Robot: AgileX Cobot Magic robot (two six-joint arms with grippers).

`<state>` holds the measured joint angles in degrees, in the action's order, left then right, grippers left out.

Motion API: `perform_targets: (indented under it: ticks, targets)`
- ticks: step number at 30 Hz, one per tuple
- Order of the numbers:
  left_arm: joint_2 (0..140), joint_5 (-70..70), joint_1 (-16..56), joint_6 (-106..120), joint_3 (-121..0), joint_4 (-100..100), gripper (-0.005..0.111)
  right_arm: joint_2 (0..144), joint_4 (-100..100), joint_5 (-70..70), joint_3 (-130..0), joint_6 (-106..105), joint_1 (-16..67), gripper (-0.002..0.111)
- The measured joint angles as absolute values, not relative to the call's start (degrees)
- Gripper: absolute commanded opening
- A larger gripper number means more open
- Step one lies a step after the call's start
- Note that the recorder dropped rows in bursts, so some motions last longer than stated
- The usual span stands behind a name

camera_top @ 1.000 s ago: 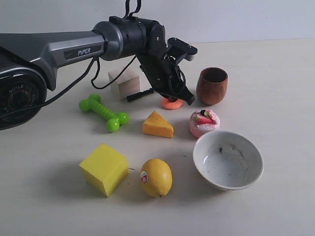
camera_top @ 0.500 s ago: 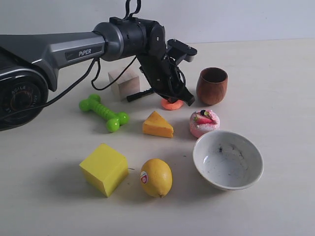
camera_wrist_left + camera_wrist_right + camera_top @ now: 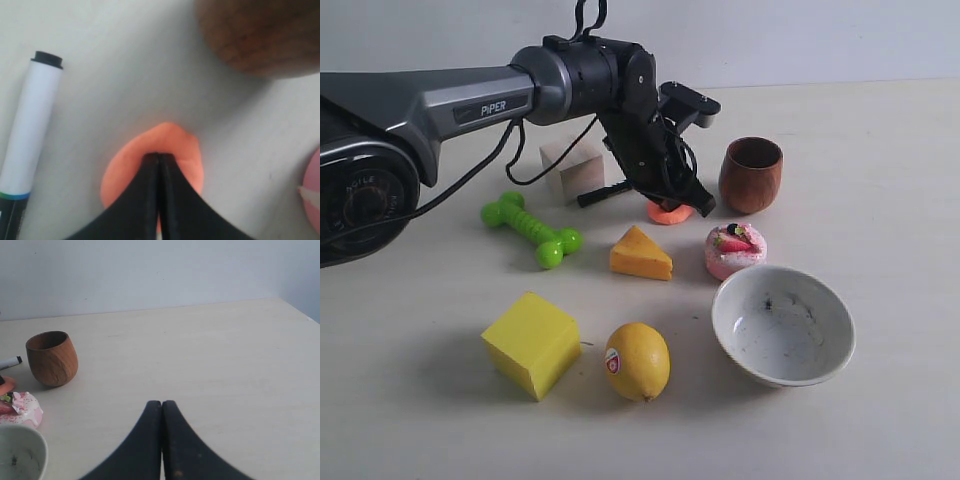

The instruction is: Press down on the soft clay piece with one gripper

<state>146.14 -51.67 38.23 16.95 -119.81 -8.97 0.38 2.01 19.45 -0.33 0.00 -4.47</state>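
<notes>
The soft clay piece (image 3: 668, 212) (image 3: 176, 144) is a flat salmon-orange lump lying between the wooden cup and the cheese wedge. My left gripper (image 3: 695, 203) (image 3: 158, 155) is shut, its closed black tips resting on top of the clay and covering its middle. The dark "PiPER" arm (image 3: 470, 105) reaches in from the left. In the right wrist view my right gripper (image 3: 161, 402) is shut over bare table, far from the clay; only a sliver of the clay (image 3: 4, 384) shows at that view's edge.
A brown wooden cup (image 3: 751, 174) stands right of the clay and a white marker (image 3: 30, 130) on its other side. Near them are a pink strawberry cake (image 3: 735, 249), a cheese wedge (image 3: 640, 254), a white bowl (image 3: 782, 326), a lemon (image 3: 637, 361), a yellow cube (image 3: 531, 343), a green bone toy (image 3: 530, 228) and a wooden block (image 3: 572, 167).
The left gripper has stayed shut over the clay, shifting only very slightly; the clay and the other objects have not moved.
</notes>
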Motion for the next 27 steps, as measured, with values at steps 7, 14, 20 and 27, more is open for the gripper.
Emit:
perform_targets:
  ticks: [7,14,20,27]
  targets:
    - [146.7,-52.4,38.2,16.8,-120.4,-9.0,0.000,0.4,2.0,19.5,-0.3,0.0,-4.5,0.000]
    - [146.8,-52.4,38.2,16.8,-120.4,-9.1,0.000,0.4,2.0,19.5,-0.3,0.0,-4.5,0.000]
    - [146.9,-52.5,38.2,16.9,-120.4,-9.2,0.000,0.4,2.0,19.5,-0.3,0.0,-4.5,0.000]
    - [146.9,-52.7,38.2,19.5,-120.4,-9.3,0.000,0.4,2.0,19.5,-0.3,0.0,-4.5,0.000]
